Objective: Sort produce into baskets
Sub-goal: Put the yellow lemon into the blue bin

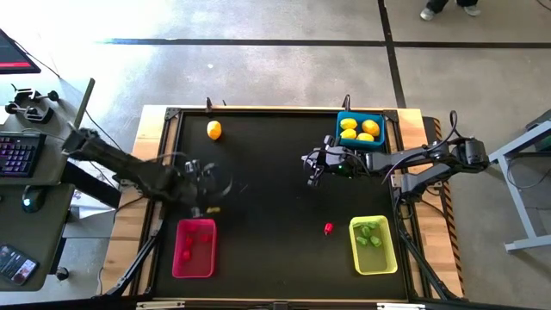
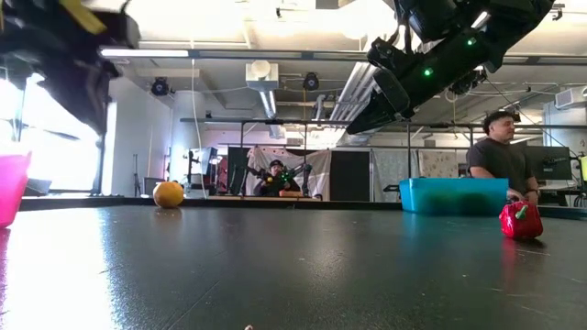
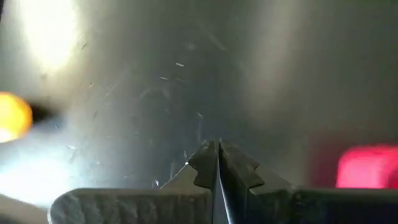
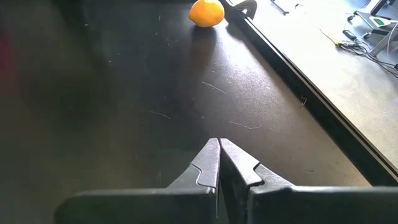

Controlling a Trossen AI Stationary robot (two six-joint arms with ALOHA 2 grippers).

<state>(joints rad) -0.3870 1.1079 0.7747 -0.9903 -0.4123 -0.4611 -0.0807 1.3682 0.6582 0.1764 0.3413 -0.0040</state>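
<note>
High view, we log open black mat point(image 1: 267, 207) mid-table: one orange point(image 1: 214, 130) near the far edge, one red berry point(image 1: 328, 228) beside the green basket point(image 1: 374, 245). Left gripper point(image 1: 200, 191) above the pink basket point(image 1: 195, 248) and right gripper point(image 1: 312, 162) by the blue basket point(image 1: 361, 132) both have fingers pressed together, holding nothing.

Both arms are built of dark, nearly black segments, with black cables looped along the links. Small green indicator lights are seen glowing on the right arm's wrist section. Each gripper, the left gripper point(image 3: 218, 163) and the right gripper point(image 4: 219, 163), is formed of two dark matte fingers with stepped, notched inner edges tapering to a point, mounted on a broad dark crossbar.
</note>
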